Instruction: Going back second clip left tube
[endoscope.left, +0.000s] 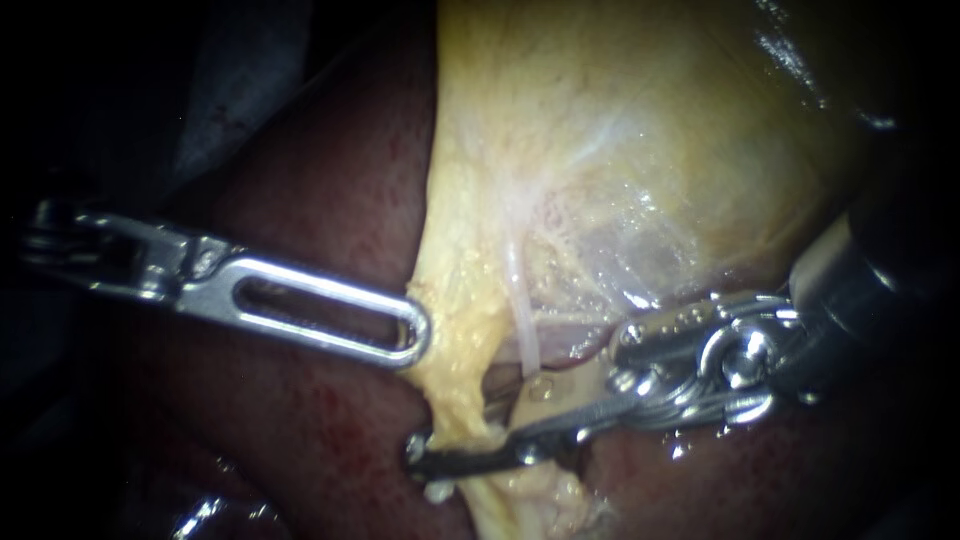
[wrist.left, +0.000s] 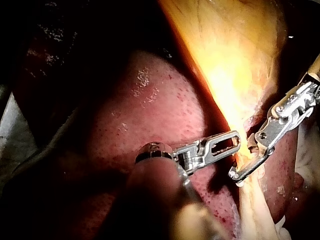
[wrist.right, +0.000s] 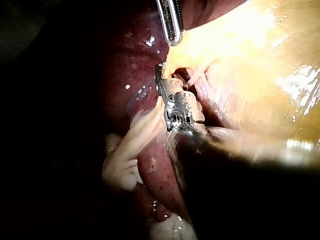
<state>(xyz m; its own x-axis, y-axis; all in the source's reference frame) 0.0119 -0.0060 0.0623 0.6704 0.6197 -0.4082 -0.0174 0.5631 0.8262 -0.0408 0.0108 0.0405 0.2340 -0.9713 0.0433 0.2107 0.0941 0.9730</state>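
Looking in from the endoscope, very close, facing the gallbladder (endoscope.left: 640, 150) above the liver (endoscope.left: 300, 430). Looking from the left wrist along the left instrument (wrist.left: 236, 141), farther back, across the liver. Looking from the right wrist along the right instrument (wrist.right: 160, 82), close. Sharing across all three: both instrument tips at the gallbladder's edge.

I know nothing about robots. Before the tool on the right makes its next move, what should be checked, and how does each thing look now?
1. The pale tube in clear sight: ok.
2. A clip on that tube: cannot tell; none shows clearly.
3. Tip of the right instrument free of the yellow tissue: not ok; a strand lies across it.
4. Contact of the left instrument with the tissue's edge: ok.
5. Heavy bleeding on the liver: ok; only small red spots.
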